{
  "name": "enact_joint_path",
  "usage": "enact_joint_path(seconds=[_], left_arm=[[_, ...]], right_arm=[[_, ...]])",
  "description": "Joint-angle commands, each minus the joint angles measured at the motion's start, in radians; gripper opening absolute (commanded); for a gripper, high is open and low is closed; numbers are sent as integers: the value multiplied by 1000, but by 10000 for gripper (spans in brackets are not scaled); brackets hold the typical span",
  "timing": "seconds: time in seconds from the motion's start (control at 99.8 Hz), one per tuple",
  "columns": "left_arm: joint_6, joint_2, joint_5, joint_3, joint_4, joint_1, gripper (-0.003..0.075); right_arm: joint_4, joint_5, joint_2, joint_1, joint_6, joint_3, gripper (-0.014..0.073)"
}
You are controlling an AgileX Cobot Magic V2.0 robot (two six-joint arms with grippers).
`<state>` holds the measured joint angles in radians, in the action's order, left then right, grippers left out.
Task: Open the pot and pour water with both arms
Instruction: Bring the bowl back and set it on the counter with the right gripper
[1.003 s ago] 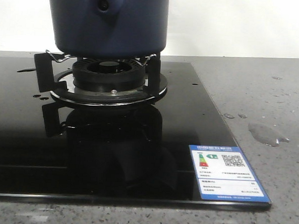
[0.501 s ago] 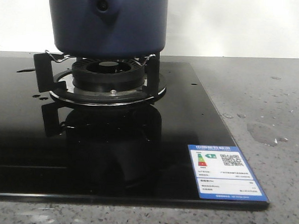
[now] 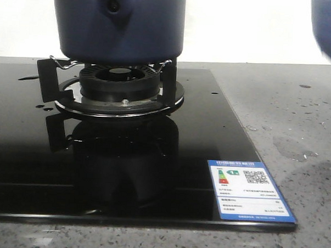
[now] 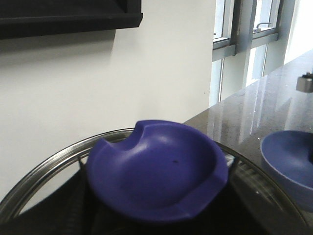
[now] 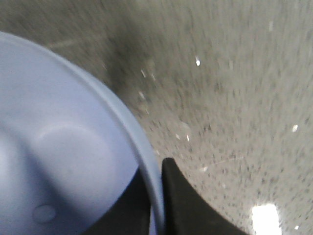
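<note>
- Pot (image 3: 119, 23), dark navy with a matte wall, sits on the wire supports of the burner (image 3: 120, 84), its stubby handle socket (image 3: 114, 5) with the round hole facing the front camera; its top runs out of the front view.
- Burner stands on a glossy black cooktop (image 3: 97, 170), which mirrors the pot and the burner ring.
- An energy label (image 3: 250, 190) with a blue border lies flat on the cooktop's near right corner.
- Water shows as a thin wet patch (image 3: 290, 147) and scattered drops on the grey speckled bench (image 3: 298, 108), to the right of the cooktop.
- In the left wrist view, a dark blue dished knob (image 4: 157, 175) sits at the centre of a glass lid with a metal rim (image 4: 39, 171), filling the lower part of the picture; the left hand's dark, blurred fingers show on both sides of the knob.
- A lighter blue bowl (image 5: 63, 156) fills the near side of the right wrist view, above the bench; the right hand (image 5: 156, 205) pinches its rim between a dark finger (image 5: 183, 205) outside and another inside.
- A blurred blue shape (image 3: 330, 24) shows at the top right edge of the front view, above the bench.
</note>
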<state>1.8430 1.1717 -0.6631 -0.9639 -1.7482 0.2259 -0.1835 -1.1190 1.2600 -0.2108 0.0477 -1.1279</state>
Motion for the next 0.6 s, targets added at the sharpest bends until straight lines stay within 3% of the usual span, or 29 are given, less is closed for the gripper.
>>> enact_joint_path(seconds=[0.0, 0.231, 0.321, 0.331, 0.341, 0.421, 0.491, 0.591], left_arm=[[15, 23, -63, -68, -109, 7, 262], [52, 109, -88, -92, -109, 7, 262], [52, 129, -84, -92, -107, 7, 262], [52, 133, -81, -92, -107, 7, 262], [72, 147, -81, -92, -107, 7, 262], [90, 161, -88, -92, -111, 7, 262], [94, 176, -88, -94, -111, 7, 262], [94, 203, -90, -106, -111, 9, 262]], right_arm=[[-34, 91, -33, -15, 21, 55, -42], [-34, 141, -33, -15, 21, 133, -14], [-34, 141, -33, -15, 21, 133, 113], [-34, 139, -33, -15, 21, 133, 140], [-34, 137, -36, -15, 21, 133, 283], [-34, 139, -57, -15, 21, 133, 408], [-34, 162, -100, -15, 21, 129, 486], [-39, 189, -183, -15, 21, 97, 501]])
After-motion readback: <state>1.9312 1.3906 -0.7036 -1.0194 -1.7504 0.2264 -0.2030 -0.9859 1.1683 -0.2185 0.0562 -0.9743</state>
